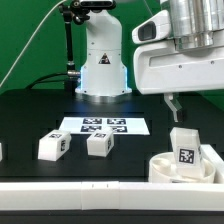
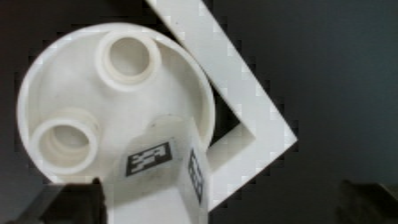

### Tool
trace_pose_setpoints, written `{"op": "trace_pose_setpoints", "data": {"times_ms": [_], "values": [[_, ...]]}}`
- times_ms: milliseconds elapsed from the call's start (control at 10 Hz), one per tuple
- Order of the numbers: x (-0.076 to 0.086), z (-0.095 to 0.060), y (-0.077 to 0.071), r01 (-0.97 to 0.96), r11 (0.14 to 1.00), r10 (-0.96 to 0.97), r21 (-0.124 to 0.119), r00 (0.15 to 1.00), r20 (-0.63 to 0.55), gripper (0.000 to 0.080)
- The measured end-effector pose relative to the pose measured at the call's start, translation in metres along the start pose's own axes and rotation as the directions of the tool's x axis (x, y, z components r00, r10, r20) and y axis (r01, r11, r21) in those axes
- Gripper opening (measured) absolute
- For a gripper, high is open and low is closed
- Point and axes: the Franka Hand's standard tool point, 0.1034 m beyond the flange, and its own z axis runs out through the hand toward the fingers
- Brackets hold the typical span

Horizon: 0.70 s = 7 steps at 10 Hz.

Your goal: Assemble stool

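The round white seat (image 1: 176, 170) lies at the exterior view's lower right, against the rail's corner. One white leg (image 1: 185, 147) with a square tag stands upright on it. My gripper (image 1: 184, 113) hangs just above that leg, open and holding nothing; one dark finger (image 1: 172, 104) shows. Two more tagged legs (image 1: 52, 146) (image 1: 99, 143) lie loose on the black table. In the wrist view the seat (image 2: 98, 95) shows two sockets. The tagged leg (image 2: 169, 185) stands between my fingers, of which both dark fingers show.
The marker board (image 1: 103, 126) lies in the middle before the robot's base (image 1: 103, 70). The long white rail (image 1: 90, 192) runs along the front edge; its corner (image 2: 240, 90) sits beside the seat. A small white thing shows at the far left edge (image 1: 1, 151).
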Motion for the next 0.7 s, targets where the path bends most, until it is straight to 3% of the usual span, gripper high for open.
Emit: {"op": "trace_pose_setpoints", "data": {"times_ms": [200, 400, 700], "values": [[0.0006, 0.0001, 0.0015, 0.174, 0.985, -0.174, -0.013, 0.985, -0.002, 0.0649], [0.0002, -0.0022, 0.0025, 0.482, 0.875, -0.481, -0.053, 0.876, 0.030, 0.0649], [0.0047, -0.0062, 0.0044, 0.667, 0.743, -0.665, -0.053, 0.745, 0.054, 0.0649]]}}
